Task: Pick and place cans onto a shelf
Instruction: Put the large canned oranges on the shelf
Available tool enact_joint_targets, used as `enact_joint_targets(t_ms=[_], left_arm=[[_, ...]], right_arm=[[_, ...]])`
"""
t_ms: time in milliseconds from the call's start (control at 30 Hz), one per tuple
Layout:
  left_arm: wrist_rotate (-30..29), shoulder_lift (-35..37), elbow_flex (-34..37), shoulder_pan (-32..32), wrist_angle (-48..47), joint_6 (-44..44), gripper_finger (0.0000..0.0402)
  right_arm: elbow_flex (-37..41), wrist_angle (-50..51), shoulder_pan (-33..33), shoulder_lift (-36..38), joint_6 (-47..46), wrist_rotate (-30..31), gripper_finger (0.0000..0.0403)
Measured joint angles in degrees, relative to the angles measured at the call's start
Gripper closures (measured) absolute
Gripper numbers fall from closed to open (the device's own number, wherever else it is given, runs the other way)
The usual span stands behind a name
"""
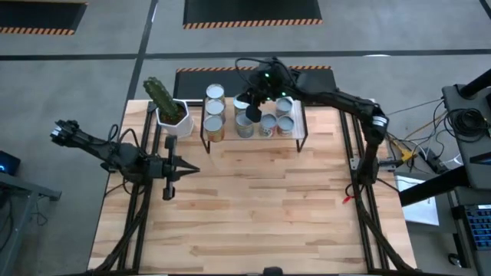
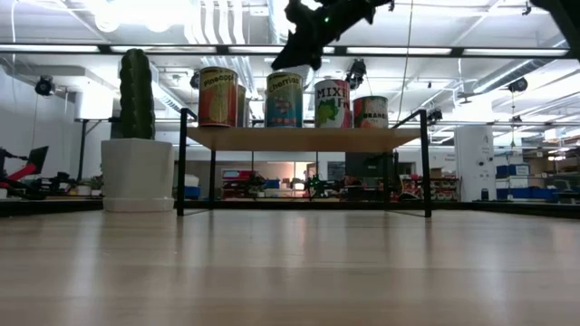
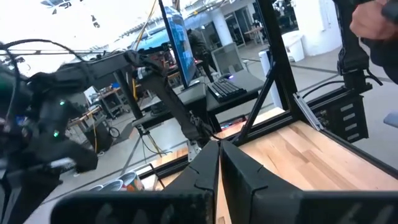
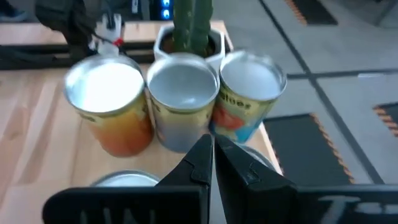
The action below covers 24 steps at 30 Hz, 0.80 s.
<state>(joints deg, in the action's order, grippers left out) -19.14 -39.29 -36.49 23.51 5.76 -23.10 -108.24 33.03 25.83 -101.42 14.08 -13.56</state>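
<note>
Several cans (image 1: 214,126) stand upright on the shelf (image 1: 230,116) at the table's far side. The low view shows a row of them (image 2: 284,100) on the shelf's wooden board (image 2: 304,138). My right gripper (image 1: 253,101) hovers above the cans in the middle of the shelf, shut and empty. In the right wrist view (image 4: 211,144) its closed tips are over three can tops (image 4: 183,87), clear of them. My left gripper (image 1: 192,169) is shut and empty above the table's left part, pointing toward the table's right.
A white pot with a green cactus (image 1: 170,113) stands on the table just left of the shelf. The near half of the wooden tabletop (image 1: 253,215) lies in front of the shelf. Black frame rails (image 1: 360,199) run along the table's sides.
</note>
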Motion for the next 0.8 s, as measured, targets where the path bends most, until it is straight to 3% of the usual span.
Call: enact_joint_targets(t_ms=[233,800], left_arm=[[0.00,-0.39,-0.02,0.00,0.05,0.03,0.0402],[0.00,-0.36,-0.13,0.02,0.81,1.74,0.0402]], right_arm=[[-4.99,4.55,0.54,-4.76,2.05,0.07,0.0394],[-2.95,6.94,1.55,-5.14,3.11,3.09,0.0394]])
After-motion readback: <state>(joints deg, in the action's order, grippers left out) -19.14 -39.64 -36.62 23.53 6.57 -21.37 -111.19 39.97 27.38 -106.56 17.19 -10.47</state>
